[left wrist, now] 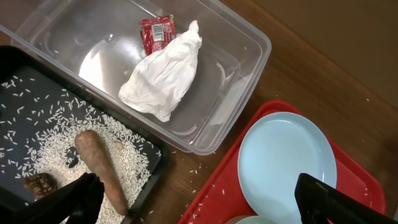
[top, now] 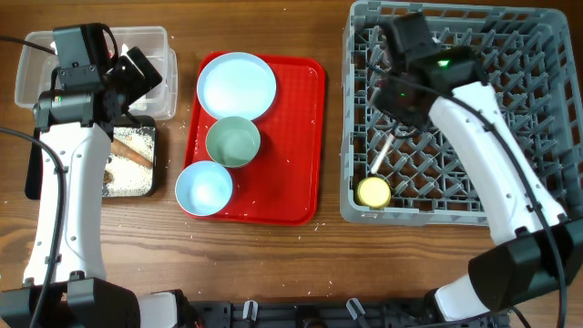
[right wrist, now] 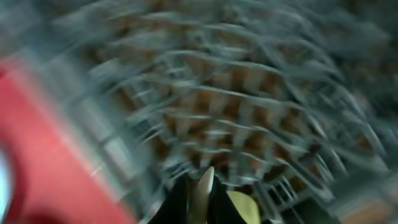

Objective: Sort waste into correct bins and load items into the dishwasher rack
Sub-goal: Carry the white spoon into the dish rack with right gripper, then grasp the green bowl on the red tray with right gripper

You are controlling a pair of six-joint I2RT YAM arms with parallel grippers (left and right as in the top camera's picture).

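A grey pegged rack [top: 537, 55] at the right held a yellow cup [top: 373, 191] in its near left corner, with a white spoon [top: 383, 153] held slanting in the right gripper just beyond. In the middle sat a blue plate [top: 237, 84], green bowl [top: 233, 141] and blue bowl [top: 204, 188], far to near. At the left, a clear tub [left wrist: 249, 50] held crumpled paper [left wrist: 163, 78] and a red wrapper [left wrist: 155, 34]. The black tray [left wrist: 25, 81] held rice [left wrist: 43, 121], a brown stick [left wrist: 99, 165] and a lump [left wrist: 38, 183].
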